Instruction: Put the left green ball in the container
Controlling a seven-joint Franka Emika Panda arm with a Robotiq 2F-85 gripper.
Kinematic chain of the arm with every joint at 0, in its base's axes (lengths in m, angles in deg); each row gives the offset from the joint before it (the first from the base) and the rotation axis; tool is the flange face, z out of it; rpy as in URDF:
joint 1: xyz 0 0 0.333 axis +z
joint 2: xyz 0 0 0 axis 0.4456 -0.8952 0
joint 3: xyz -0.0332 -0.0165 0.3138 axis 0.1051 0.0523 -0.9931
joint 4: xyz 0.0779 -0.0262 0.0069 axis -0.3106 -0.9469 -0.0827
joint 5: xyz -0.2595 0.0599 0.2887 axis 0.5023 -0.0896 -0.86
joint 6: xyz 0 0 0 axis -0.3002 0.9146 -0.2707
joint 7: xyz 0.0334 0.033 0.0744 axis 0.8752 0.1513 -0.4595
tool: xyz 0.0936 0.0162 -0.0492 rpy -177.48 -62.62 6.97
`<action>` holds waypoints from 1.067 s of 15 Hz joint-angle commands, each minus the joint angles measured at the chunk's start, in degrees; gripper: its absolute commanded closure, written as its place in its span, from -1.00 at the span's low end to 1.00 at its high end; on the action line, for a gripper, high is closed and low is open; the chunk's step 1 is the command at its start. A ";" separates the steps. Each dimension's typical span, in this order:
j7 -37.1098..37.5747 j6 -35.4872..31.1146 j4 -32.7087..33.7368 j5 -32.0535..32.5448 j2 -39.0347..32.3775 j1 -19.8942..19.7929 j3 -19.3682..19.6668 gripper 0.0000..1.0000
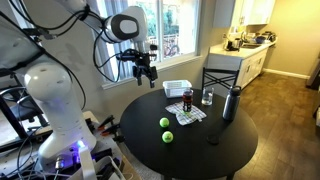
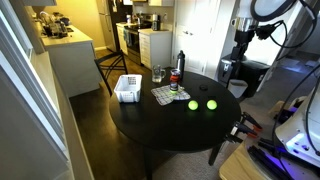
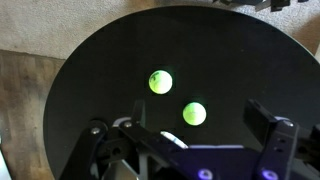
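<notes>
My gripper (image 1: 146, 72) hangs over the round black table (image 1: 205, 152), jaws wide. The left yellow-green ball (image 3: 160, 81) lies near its twin (image 3: 194, 113), apart from the white slatted basket (image 1: 172, 92).

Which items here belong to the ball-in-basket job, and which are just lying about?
Job: left green ball, white slatted basket, gripper, open.
Lying about: other green ball, dark red can, clear glass, dark bottle, patterned cloth.
</notes>
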 commanded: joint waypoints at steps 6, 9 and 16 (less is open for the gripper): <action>4.56 -16.34 5.67 11.79 -20.82 -4.49 -1.06 -1.00; 6.31 -18.95 9.85 15.08 -26.45 -4.28 -0.36 -1.00; 6.38 -17.81 22.58 15.22 -41.49 -1.30 0.81 -1.00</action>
